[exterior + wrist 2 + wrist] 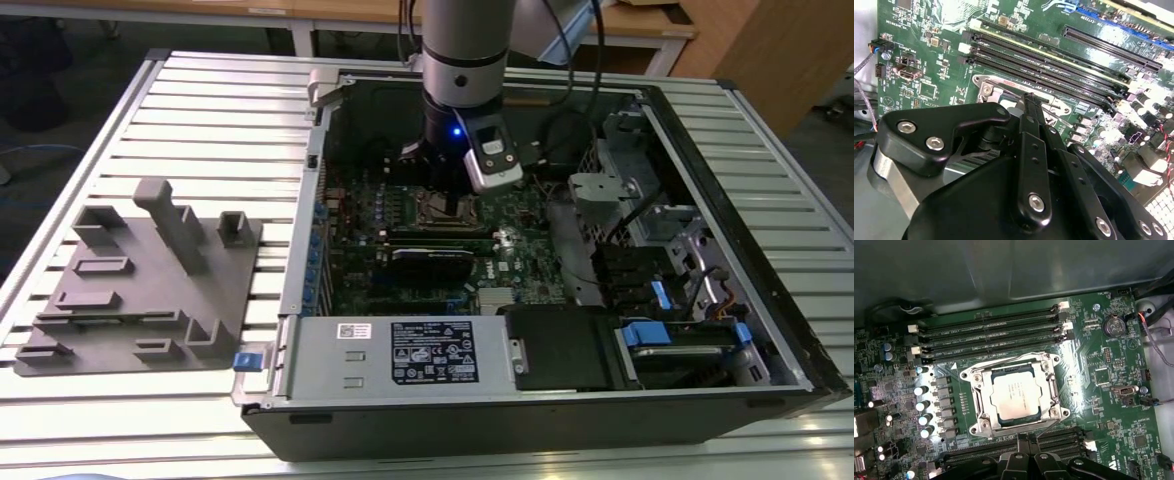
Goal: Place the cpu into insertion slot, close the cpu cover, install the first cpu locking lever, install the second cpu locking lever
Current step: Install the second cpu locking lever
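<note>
An open computer case [694, 300] lies on a slatted metal table [200, 120], a grey moulded tray [147, 285] beside it on the exterior view's left. The chip [1015, 396], flat, square and silver-grey, sits in the socket [979, 410] on the green board [1104, 390], its face up, the metal cover [1052, 390] shut flat around it. The gripper [1026, 442] hovers just beside the socket, fingers [1033, 125] drawn together, holding nothing.

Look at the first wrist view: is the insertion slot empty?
No, the cpu sits in the insertion slot, framed by the cpu cover.
</note>
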Robot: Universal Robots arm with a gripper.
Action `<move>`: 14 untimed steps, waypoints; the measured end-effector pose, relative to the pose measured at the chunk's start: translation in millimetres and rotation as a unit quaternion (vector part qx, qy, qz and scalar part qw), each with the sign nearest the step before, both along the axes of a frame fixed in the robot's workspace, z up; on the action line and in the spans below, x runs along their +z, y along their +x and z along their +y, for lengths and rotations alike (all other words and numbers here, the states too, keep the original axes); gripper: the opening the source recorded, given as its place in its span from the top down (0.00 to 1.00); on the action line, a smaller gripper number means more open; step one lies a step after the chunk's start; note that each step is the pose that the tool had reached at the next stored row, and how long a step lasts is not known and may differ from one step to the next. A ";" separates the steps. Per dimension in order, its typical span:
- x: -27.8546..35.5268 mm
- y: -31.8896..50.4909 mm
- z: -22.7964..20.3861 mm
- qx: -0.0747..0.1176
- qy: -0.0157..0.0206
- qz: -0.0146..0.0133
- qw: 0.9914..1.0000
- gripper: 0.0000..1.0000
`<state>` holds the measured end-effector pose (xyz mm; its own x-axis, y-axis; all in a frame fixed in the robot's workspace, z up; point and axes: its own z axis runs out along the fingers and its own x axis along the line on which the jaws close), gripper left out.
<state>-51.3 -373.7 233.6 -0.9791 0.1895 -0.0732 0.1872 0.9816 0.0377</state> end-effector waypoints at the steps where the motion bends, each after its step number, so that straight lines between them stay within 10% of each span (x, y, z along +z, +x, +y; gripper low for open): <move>1: 0.4 0.0 -0.6 0.000 0.000 0.000 1.000 0.89; 14: 1.0 -1.5 -6.0 0.000 0.002 0.000 1.000 0.89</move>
<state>-52.8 -379.7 234.6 -0.9791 0.1898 -0.0725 0.1872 0.9815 0.0411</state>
